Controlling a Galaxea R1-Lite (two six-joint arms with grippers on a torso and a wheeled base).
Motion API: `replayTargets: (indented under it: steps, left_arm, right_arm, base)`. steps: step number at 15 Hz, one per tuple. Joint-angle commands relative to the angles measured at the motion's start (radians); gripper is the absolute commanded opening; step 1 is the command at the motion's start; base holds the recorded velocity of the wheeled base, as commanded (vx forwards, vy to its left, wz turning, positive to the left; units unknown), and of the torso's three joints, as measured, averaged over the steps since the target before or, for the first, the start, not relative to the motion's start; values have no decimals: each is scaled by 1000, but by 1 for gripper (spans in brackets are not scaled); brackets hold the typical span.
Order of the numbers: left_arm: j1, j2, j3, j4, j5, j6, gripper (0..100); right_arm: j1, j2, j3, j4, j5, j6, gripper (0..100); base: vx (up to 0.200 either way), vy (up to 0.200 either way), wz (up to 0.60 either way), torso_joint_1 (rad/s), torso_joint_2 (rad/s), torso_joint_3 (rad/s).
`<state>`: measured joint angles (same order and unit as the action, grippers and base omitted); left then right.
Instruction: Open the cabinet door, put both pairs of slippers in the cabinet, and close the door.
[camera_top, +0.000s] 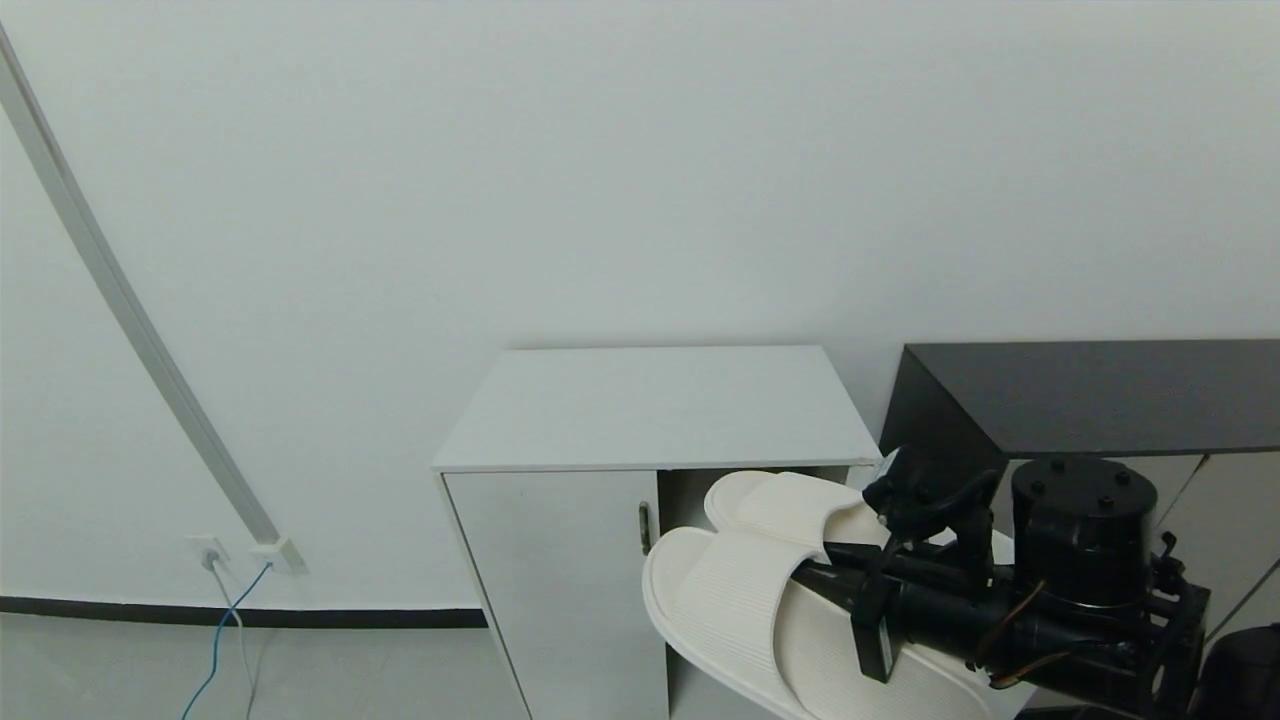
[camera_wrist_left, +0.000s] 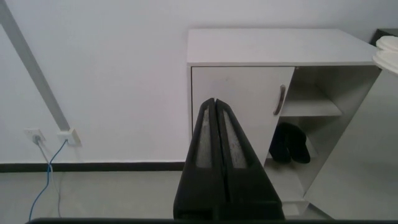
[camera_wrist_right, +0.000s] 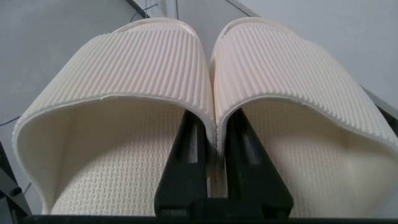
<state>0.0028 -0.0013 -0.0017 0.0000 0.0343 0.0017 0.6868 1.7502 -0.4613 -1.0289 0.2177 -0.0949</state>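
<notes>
Slippers (camera_top: 745, 600) hang in the right gripper (camera_top: 850, 585) just before the cabinet (camera_top: 650, 405), whose right side stands open. They should go in level, clear of the left door (camera_top: 555, 580) and the black table (camera_top: 1100, 390). From the left wrist, the left gripper (camera_wrist_left: 216, 146), fingers pressed together and holding nothing, faces a dark pair (camera_wrist_left: 289, 149) under the shelf (camera_wrist_left: 314, 107). From the right wrist, the jaws pinch both slippers' inner walls.

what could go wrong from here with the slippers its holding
1. The right gripper pinches only the inner strap edges of the cream ribbed slippers, so one could slip out.
2. The left door of the white cabinet is shut, so the side-by-side pair may catch on its edge going in.
3. A dark pair of footwear already sits on the lower level and could get knocked there.
</notes>
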Motion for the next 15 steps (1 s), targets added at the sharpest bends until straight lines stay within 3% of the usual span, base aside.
replayTargets:
  steps: [1, 15]
  left_arm:
    - [0, 1, 0, 0, -1, 0, 0]
    - [0, 1, 0, 0, -1, 0, 0]
  right_arm:
    - [2, 2, 1, 0, 0, 0, 0]
    - [2, 9, 9, 0, 3, -16, 0]
  base:
    - [0, 0, 0, -139, 330, 178]
    - [0, 0, 0, -175, 401, 229]
